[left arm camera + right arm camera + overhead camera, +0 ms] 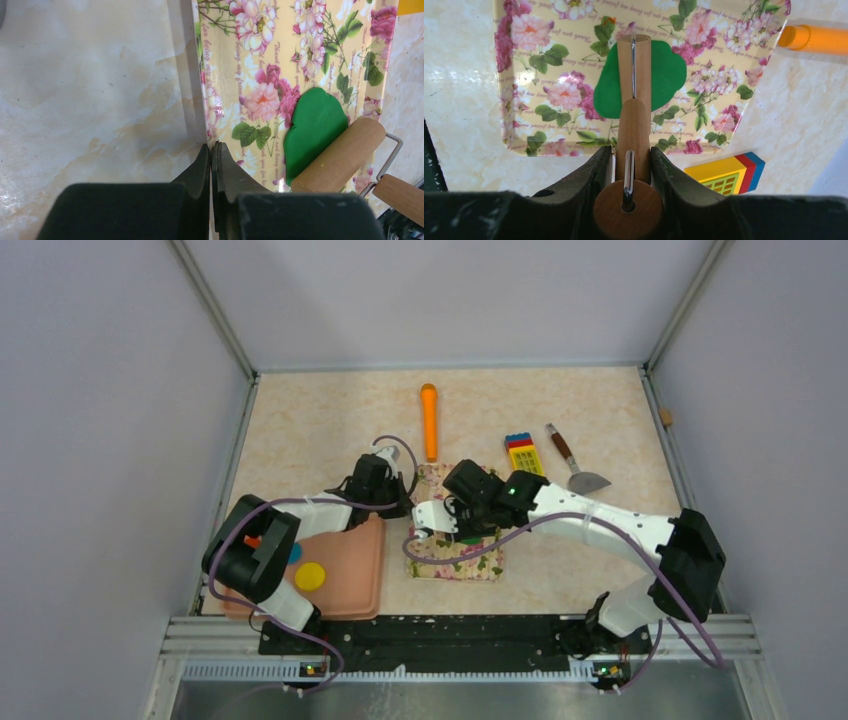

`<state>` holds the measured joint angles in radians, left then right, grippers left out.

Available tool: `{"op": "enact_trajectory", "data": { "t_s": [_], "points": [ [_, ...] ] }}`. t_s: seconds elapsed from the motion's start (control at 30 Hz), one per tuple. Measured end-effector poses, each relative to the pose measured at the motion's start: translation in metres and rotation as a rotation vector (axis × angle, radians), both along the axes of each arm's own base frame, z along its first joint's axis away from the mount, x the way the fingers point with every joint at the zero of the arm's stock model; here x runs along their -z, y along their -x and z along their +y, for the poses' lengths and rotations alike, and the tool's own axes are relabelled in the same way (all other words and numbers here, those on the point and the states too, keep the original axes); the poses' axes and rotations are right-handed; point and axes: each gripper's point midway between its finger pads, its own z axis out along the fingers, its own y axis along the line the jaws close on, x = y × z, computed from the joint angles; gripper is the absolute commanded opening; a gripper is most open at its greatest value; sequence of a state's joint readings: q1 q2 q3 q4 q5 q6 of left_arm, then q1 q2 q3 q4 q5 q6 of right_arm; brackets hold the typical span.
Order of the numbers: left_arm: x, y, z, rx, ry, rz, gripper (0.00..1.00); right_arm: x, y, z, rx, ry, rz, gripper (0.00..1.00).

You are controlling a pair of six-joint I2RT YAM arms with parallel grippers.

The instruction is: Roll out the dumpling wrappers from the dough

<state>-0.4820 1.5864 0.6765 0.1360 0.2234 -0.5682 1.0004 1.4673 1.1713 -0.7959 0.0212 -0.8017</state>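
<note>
Pressure is what we watch: with our right claw (631, 154) pinching the roller (634, 125) by its handle, we should roll evenly across the dough (669, 75); our left claw (212, 155) is pressed together.

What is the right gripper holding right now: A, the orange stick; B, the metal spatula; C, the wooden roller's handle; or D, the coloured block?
C: the right wrist view shows the right gripper closed on the handle of the wooden roller, whose drum lies on the green dough.
</note>
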Motion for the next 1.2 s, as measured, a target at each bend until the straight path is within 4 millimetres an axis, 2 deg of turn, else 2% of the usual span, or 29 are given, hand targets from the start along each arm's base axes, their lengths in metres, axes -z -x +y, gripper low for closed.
{"op": "enact_trajectory", "data": {
  "t_s": [1.2],
  "points": [
    [0.0,-0.002,0.003,0.0,0.014,0.011,0.0,0.005,0.037,0.003,-0.095,0.065,0.1,0.0]
  ]
}}
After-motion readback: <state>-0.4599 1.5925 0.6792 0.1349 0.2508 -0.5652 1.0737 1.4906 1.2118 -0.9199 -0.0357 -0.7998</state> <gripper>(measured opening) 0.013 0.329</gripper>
